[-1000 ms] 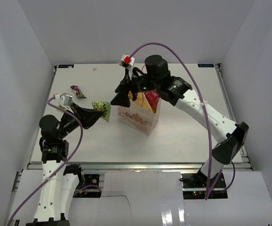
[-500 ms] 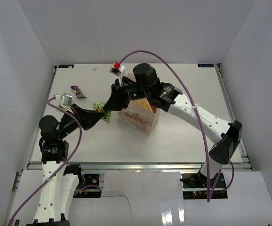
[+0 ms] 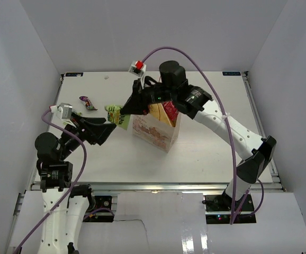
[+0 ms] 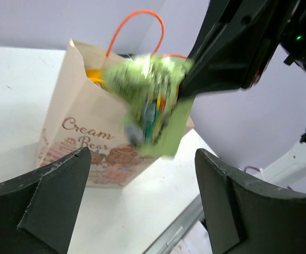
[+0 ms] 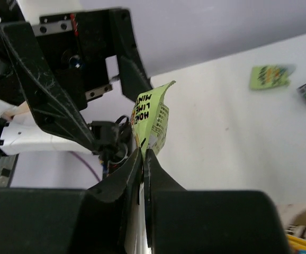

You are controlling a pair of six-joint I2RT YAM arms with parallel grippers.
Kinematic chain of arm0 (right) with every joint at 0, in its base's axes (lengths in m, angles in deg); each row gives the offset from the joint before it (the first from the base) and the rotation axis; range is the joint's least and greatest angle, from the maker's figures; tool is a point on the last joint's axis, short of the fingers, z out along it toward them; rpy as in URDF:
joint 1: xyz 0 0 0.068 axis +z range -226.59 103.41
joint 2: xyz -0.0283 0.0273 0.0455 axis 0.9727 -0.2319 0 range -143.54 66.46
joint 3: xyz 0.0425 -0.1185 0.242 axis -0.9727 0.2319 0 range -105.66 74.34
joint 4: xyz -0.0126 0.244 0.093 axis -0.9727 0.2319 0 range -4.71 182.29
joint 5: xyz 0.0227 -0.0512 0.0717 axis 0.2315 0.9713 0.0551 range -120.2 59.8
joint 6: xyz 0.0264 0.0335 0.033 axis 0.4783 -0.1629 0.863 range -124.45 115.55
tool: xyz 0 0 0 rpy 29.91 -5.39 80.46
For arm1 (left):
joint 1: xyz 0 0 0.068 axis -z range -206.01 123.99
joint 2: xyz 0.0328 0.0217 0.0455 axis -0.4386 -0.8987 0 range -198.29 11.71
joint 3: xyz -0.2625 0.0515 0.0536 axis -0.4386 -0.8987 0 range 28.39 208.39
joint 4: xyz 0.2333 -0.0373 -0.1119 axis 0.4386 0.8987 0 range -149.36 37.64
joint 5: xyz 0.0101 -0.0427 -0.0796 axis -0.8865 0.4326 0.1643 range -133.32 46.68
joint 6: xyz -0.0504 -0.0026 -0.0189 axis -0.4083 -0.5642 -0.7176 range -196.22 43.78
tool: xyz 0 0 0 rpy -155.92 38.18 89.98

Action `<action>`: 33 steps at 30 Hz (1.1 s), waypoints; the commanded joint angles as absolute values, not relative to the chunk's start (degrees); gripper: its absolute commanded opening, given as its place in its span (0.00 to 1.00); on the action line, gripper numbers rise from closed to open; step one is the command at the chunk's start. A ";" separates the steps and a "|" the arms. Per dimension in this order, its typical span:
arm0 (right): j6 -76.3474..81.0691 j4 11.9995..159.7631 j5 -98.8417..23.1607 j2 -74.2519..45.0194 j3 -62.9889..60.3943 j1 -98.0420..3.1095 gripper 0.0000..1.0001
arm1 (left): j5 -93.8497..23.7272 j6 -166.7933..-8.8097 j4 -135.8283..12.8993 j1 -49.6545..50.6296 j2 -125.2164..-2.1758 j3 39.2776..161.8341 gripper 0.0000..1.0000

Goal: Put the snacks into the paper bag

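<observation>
Right pincer [image 5: 143, 152] clamped on the light green packet [image 3: 117, 115], held above the counter [image 3: 206, 143] just left of the paper bag [image 3: 152, 135]. Left pincer [image 3: 106, 128] gapes wide just below the packet, not touching it. Purple packet [image 3: 87, 102] lies on the counter, well apart.

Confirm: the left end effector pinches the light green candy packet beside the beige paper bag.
Wrong arm. The right end effector pinches the light green candy packet beside the beige paper bag; the right wrist view shows it.

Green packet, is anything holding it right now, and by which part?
The right gripper pinches the light green packet by one edge; the left gripper is open, off it.
</observation>
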State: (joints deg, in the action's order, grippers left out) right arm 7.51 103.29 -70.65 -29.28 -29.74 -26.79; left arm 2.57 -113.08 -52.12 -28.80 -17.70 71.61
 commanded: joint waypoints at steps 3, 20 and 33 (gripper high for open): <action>2.93 100.23 -75.54 -25.82 -39.39 -36.48 0.08 | -6.93 -106.47 -42.67 -28.65 -16.42 76.90 0.91; -10.34 104.88 -67.29 -16.50 -20.15 -48.66 0.08 | -15.19 -103.12 -37.65 -28.65 -16.41 73.39 0.91; -12.27 106.46 -63.60 -23.44 -16.46 -40.30 0.08 | -18.01 -103.20 -34.58 -28.65 -15.80 72.24 0.92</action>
State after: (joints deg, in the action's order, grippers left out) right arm -11.04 106.48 -64.02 -22.26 -16.18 -41.09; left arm -17.19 -103.64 -35.46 -28.78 -15.75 72.68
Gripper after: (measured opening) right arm 0.081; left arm 0.913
